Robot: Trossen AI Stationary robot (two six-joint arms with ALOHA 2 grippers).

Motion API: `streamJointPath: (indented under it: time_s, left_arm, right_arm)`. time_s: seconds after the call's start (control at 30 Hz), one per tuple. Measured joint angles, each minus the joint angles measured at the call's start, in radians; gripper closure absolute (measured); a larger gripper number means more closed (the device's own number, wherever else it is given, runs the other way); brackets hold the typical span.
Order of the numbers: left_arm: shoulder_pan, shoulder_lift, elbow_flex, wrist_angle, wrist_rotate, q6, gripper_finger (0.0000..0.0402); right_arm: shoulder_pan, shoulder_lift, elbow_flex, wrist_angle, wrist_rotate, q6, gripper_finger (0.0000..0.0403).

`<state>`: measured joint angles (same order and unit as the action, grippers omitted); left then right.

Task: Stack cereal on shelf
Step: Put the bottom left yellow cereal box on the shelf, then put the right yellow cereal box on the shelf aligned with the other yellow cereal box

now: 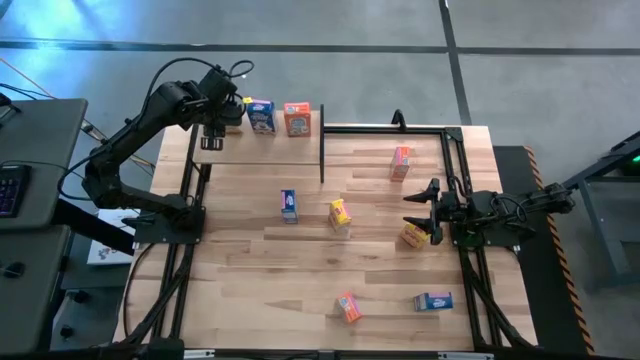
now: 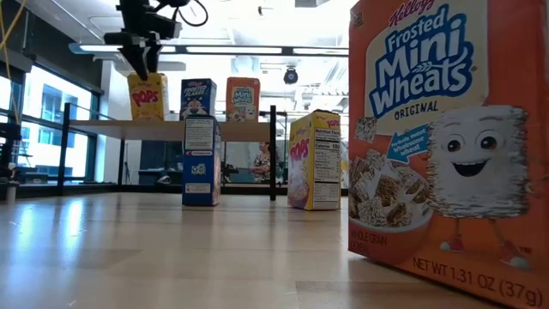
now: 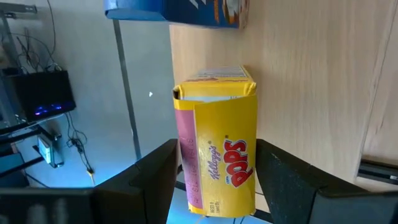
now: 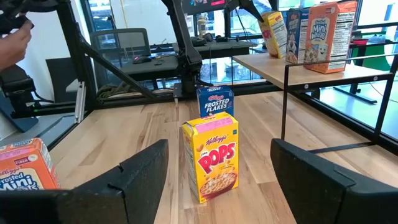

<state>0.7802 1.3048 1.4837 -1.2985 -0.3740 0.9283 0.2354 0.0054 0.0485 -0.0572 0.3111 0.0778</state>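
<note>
The left gripper (image 1: pixel 212 132) hovers above the yellow Pops box (image 3: pixel 217 149) on the shelf (image 1: pixel 290 148), fingers around its sides. The right gripper (image 1: pixel 428 212), open, must next grasp another Pops box (image 4: pixel 211 158) on the counter (image 1: pixel 300 270).

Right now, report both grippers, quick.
Left gripper: over the shelf, fingers around the yellow Pops box; whether they grip it cannot be told.
Right gripper: open, holding nothing.

Robotics lab: concrete floor (image 1: pixel 560 70), office chair (image 4: pixel 127 45), ceiling strip lights (image 2: pixel 257 50), large windows (image 2: pixel 51 129).
</note>
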Motion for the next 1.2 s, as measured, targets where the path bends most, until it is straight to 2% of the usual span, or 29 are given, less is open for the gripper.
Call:
streamJointPath:
  time_s: [0.33,1.2]
  left_arm:
    - [0.020,0.000,0.000,0.012,0.002,0.001,0.0153]
    - [0.020,0.000,0.000,0.071,-0.058,0.000,0.0151]
  right_arm:
    - [0.000,0.000,0.000,0.000,0.000,0.000,0.0129]
    - [0.000,0.000,0.000,0.000,0.000,0.000,0.0129]
